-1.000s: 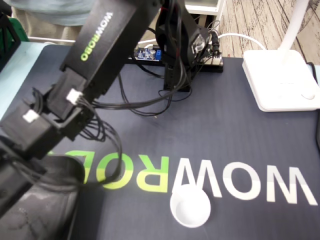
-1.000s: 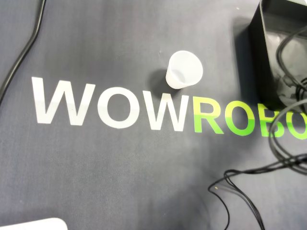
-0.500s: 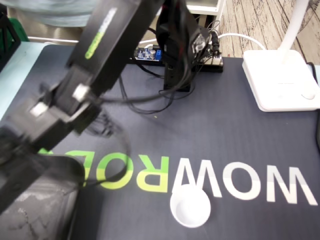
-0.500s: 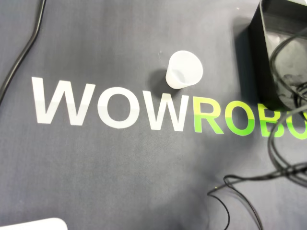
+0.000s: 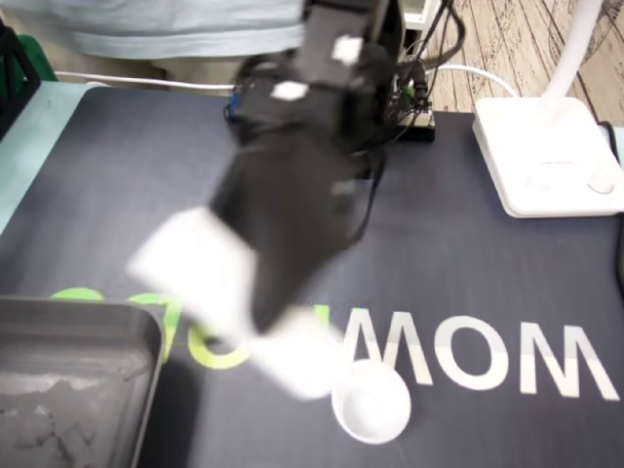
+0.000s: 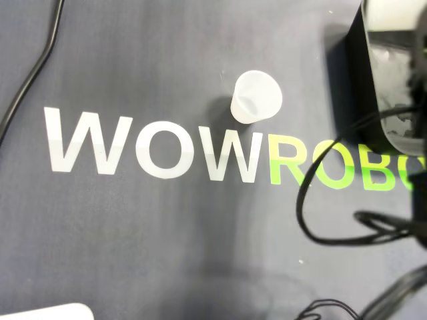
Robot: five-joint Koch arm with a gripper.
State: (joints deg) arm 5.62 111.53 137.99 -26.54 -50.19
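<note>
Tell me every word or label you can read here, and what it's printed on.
"WOWROB" plus a letter cut by the frame edge: on the dark mat, "WOW" white, the rest green, in the overhead view; upside down in the fixed view.
White labels on the arm: too blurred to read.
White cup: no text.

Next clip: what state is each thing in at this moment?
white cup: upright, empty, standing free.
black bin: open-topped, nothing visible inside.
arm: motion-blurred, too smeared to read further.
lamp base: lying flat, lamp head out of view.
</note>
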